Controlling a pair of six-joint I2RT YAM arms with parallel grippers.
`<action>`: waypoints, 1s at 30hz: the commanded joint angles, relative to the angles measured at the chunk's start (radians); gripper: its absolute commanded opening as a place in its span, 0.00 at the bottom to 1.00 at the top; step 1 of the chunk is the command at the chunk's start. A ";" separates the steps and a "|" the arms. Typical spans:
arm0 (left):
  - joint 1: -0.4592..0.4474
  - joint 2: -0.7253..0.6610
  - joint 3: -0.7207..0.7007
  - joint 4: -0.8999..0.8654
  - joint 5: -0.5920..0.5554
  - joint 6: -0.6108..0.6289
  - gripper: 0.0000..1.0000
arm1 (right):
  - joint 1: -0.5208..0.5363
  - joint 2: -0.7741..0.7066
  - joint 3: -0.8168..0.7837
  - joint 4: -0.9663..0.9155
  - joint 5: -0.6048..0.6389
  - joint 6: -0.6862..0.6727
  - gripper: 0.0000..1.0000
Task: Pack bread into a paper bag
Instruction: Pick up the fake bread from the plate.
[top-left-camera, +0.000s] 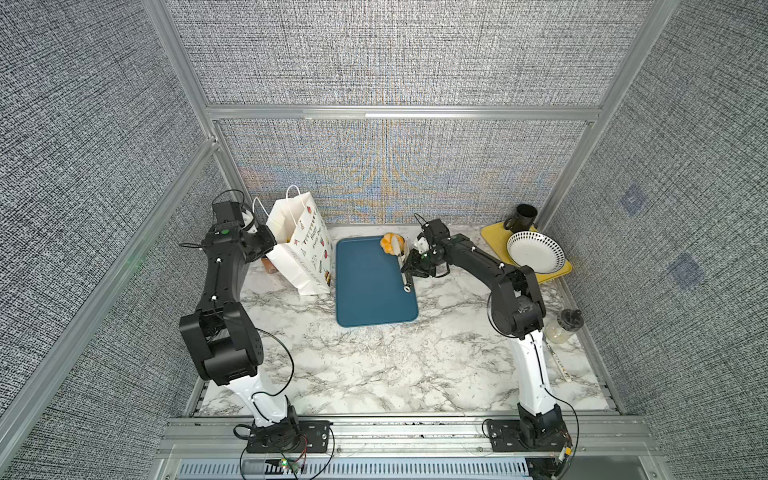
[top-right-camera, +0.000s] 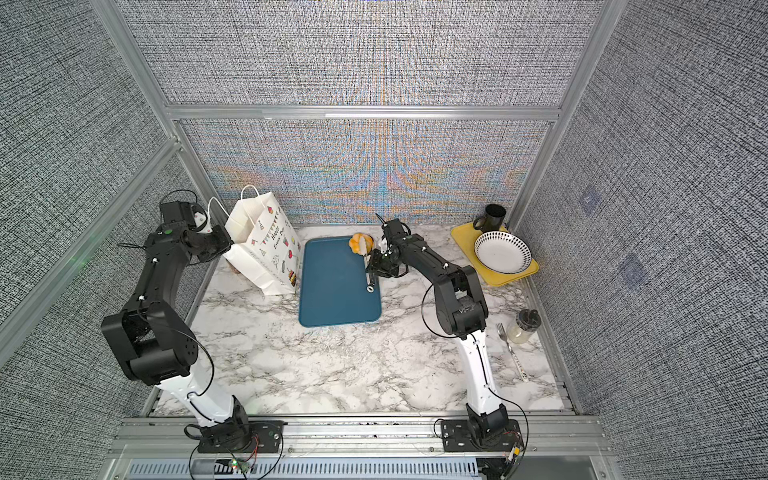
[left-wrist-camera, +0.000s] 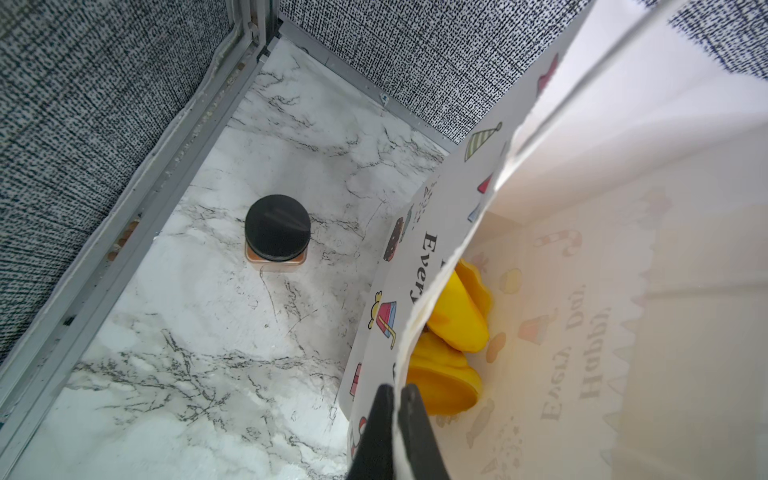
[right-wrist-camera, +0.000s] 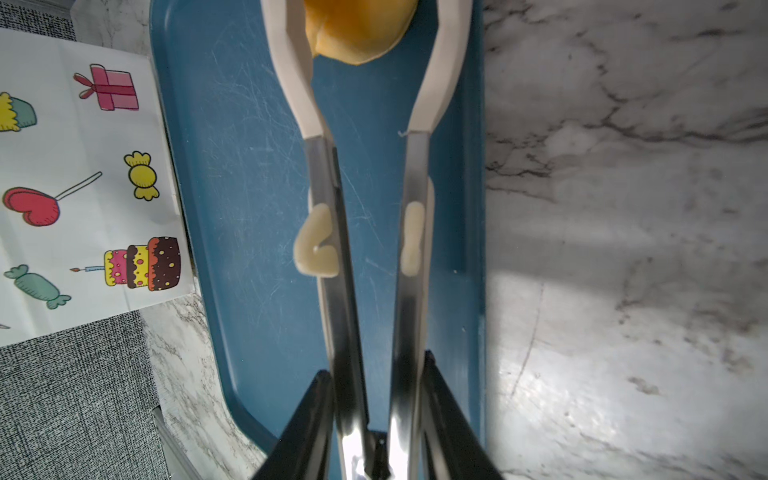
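Note:
The white paper bag (top-left-camera: 300, 253) (top-right-camera: 262, 253) stands open at the back left. My left gripper (left-wrist-camera: 397, 392) (top-left-camera: 269, 244) is shut on its near rim. Two glossy yellow pieces of bread (left-wrist-camera: 457, 320) lie inside the bag (left-wrist-camera: 623, 291). My right gripper (right-wrist-camera: 376, 365) (top-left-camera: 411, 272) is shut on metal tongs (right-wrist-camera: 332, 232) (top-left-camera: 402, 259). The tongs' white tips stand either side of an orange-yellow bun (right-wrist-camera: 357, 29) (top-left-camera: 390, 243) (top-right-camera: 357, 242). That bun sits at the far right corner of the blue tray (top-left-camera: 370, 299) (top-right-camera: 332, 299) (right-wrist-camera: 249, 208).
A small jar with a black lid (left-wrist-camera: 277, 228) stands to the left of the bag near the left wall. At the back right a yellow board (top-left-camera: 552, 270) carries a patterned bowl (top-left-camera: 534, 251) and a black mug (top-left-camera: 521, 218). A bottle (top-right-camera: 524, 327) and fork (top-right-camera: 509, 345) lie at the right edge.

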 joint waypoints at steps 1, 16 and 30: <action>0.003 -0.009 -0.014 -0.010 -0.015 0.004 0.02 | 0.000 0.004 0.006 -0.030 0.008 -0.016 0.28; 0.003 -0.023 -0.054 0.020 -0.015 -0.021 0.02 | 0.004 -0.050 -0.006 -0.076 -0.028 -0.088 0.00; 0.003 -0.034 -0.033 0.007 0.005 -0.036 0.02 | 0.031 -0.213 -0.035 0.159 -0.203 -0.015 0.00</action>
